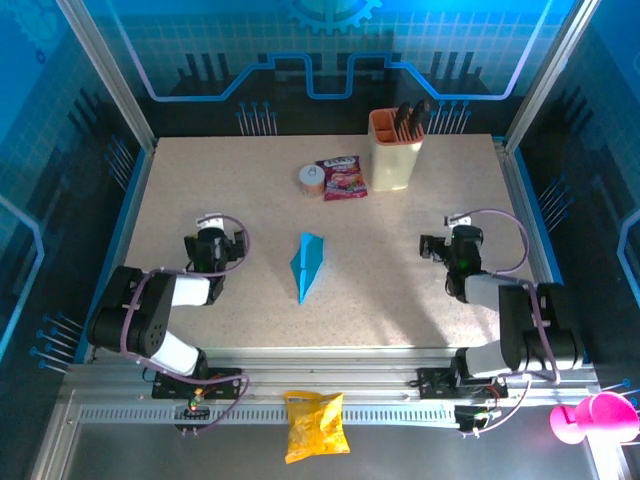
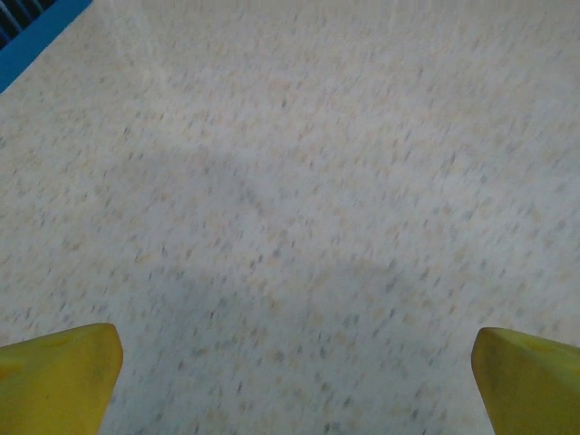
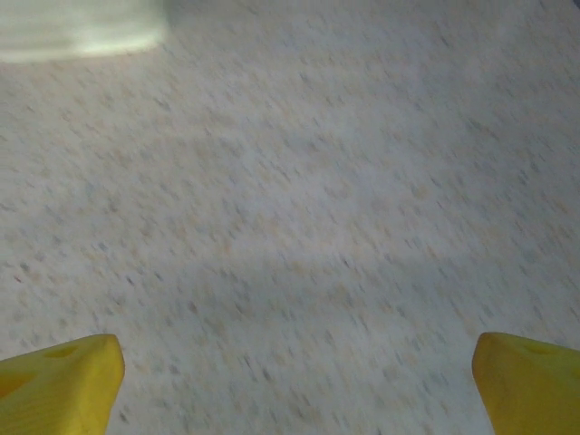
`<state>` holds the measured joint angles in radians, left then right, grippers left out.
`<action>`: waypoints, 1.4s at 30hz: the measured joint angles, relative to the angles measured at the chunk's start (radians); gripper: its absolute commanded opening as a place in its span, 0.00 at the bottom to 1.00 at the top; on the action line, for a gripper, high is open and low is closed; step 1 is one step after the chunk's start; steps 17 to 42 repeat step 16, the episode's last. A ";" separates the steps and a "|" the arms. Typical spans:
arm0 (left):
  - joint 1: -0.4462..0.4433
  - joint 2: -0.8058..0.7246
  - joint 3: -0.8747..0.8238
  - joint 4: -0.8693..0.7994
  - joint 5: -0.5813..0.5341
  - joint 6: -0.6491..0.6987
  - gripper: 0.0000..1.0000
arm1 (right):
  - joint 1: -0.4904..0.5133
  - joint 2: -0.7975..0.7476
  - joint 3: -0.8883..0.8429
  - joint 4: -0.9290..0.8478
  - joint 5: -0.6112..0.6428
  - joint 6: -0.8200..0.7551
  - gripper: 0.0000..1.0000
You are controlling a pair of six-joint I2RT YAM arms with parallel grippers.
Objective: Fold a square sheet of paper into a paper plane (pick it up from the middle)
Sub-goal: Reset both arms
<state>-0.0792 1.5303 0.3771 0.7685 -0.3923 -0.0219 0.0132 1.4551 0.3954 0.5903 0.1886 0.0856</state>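
On the middle of the tabletop [image 1: 400, 300], the paper plane [image 1: 307, 265] is lying flat, between the two grippers and well apart from both. Its long axis is running almost straight from the far side toward the arm bases, leaning slightly left as it nears them. The narrow pointed tip is facing the bases and the wider end is facing away.

Left of the plane, the left gripper [image 1: 210, 222] is holding nothing. Right of the plane, the right gripper [image 1: 460, 225] is doing likewise.

The top view is giving the plane's lie and heading (the jaws there are too small to judge). The wrist views are supplying that: the left gripper's yellow fingertips [image 2: 63, 372] are standing wide apart over bare speckled tabletop, and so are the right gripper's [image 3: 63, 372], with a blurred pale patch [image 3: 77, 27] I cannot identify.

Beyond the plane's wide end, a pink-red snack packet [image 1: 342, 177] and a beige holder cup [image 1: 392, 150] are sitting.
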 measured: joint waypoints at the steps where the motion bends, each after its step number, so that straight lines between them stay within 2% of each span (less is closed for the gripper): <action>1: 0.014 0.012 -0.006 0.061 0.027 0.002 1.00 | 0.014 0.041 -0.010 0.093 -0.019 -0.018 0.99; 4: 0.042 0.015 -0.005 0.090 0.099 0.001 1.00 | 0.041 0.077 -0.011 0.150 -0.044 -0.032 0.99; 6: 0.051 0.016 -0.005 0.107 0.130 0.001 1.00 | 0.048 0.077 -0.010 0.193 -0.016 -0.040 0.99; 13: 0.052 0.016 -0.005 0.137 0.180 -0.001 1.00 | 0.078 0.078 -0.010 0.253 0.025 -0.053 0.99; 42: 0.052 0.016 -0.005 0.141 0.182 -0.001 1.00 | 0.077 0.078 -0.010 0.257 0.024 -0.053 0.99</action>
